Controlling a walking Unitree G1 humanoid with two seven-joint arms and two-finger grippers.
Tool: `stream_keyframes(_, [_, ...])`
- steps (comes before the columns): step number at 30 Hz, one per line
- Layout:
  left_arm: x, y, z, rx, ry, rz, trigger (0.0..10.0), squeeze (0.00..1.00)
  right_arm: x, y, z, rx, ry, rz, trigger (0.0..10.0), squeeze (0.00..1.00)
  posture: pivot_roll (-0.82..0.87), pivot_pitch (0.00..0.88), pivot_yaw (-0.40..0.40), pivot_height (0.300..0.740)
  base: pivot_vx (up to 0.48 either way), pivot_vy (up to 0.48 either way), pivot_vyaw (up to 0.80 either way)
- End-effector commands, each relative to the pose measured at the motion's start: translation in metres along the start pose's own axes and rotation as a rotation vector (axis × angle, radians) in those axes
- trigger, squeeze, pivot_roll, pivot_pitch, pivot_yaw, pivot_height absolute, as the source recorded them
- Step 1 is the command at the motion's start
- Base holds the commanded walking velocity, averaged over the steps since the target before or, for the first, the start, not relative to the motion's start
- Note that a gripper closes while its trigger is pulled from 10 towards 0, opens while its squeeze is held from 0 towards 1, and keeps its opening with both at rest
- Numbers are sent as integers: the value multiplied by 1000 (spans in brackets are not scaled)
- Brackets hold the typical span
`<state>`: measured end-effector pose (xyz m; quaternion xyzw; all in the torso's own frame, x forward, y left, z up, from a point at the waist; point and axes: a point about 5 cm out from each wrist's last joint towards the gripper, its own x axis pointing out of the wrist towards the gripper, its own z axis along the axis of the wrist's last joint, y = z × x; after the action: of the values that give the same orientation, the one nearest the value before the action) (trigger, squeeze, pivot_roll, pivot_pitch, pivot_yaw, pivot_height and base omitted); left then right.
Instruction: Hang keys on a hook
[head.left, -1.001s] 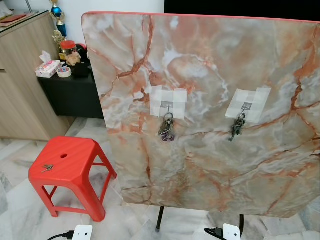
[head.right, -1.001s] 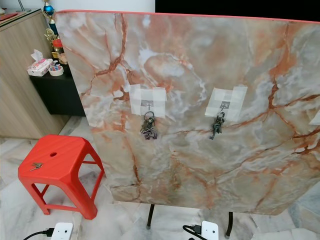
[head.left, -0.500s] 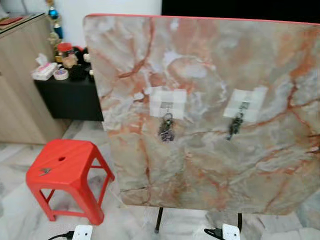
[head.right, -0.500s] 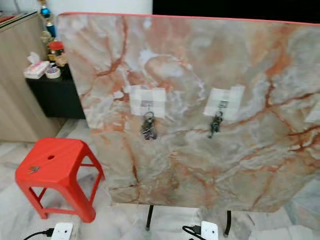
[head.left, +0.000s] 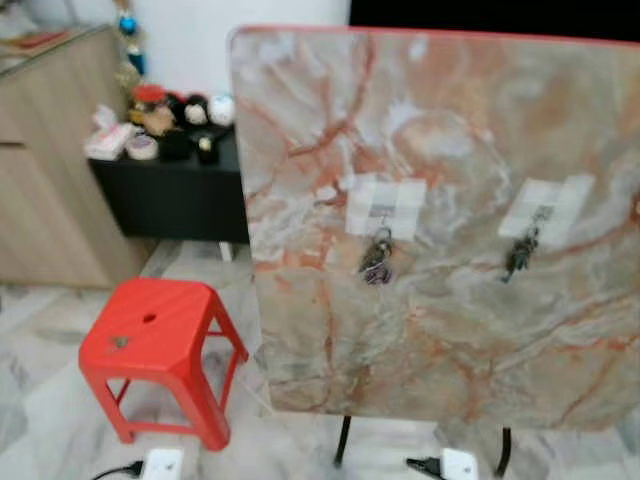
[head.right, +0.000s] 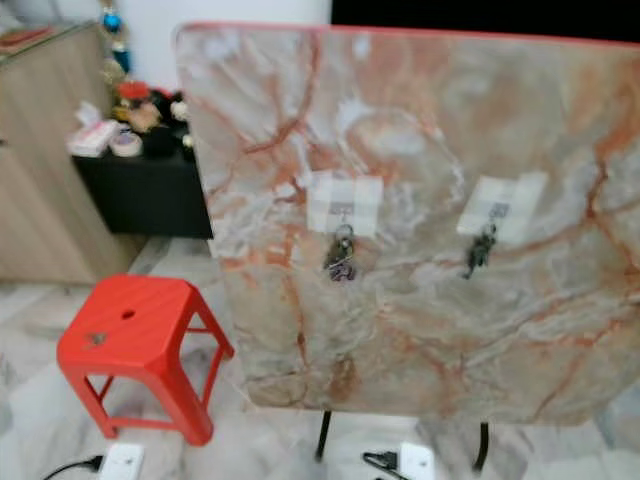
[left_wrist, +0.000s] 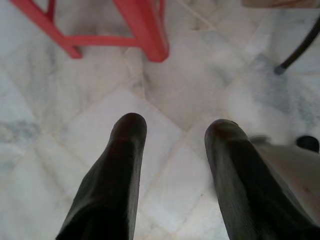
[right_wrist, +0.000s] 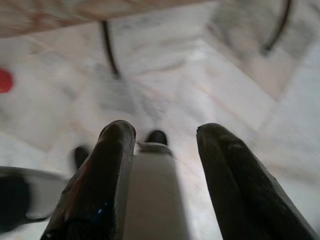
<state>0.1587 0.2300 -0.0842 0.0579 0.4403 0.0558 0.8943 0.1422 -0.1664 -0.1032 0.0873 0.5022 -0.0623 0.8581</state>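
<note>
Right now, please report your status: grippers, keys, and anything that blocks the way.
Left gripper and right gripper open, empty, low over floor. Loose keys on red stool. Two bunches already hang on marble board. Path unobstructed.

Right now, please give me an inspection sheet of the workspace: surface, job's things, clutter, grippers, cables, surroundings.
Surface: marble-pattern tabletop tipped upright on dark legs.
Job's things: two key bunches already hang on taped hooks, left bunch and right bunch; one small key bunch lies on the red stool.
Clutter: tissue box, tape roll and jars on the black cabinet.
Grippers: left gripper open above the floor; right gripper open, low, holding nothing.
Cables: black cables at two white parts of the robot itself.
Surroundings: marble floor tiles, wooden cupboard.
</note>
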Motion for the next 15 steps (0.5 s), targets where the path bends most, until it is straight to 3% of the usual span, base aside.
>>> stream_keyframes(1, [-2, 9, -5, 0, 19, 22, 10000, 0, 1, 9, 0, -2, 6, 22, 10000, 0, 93, 0, -66, 740, 0, 472, 0])
stream_keyframes(15, [-1, 8, -4, -1, 18, 24, 10000, 0, 1, 5, 1, -37, 5, 19, 10000, 0, 97, 0, -70, 740, 0, 468, 0])
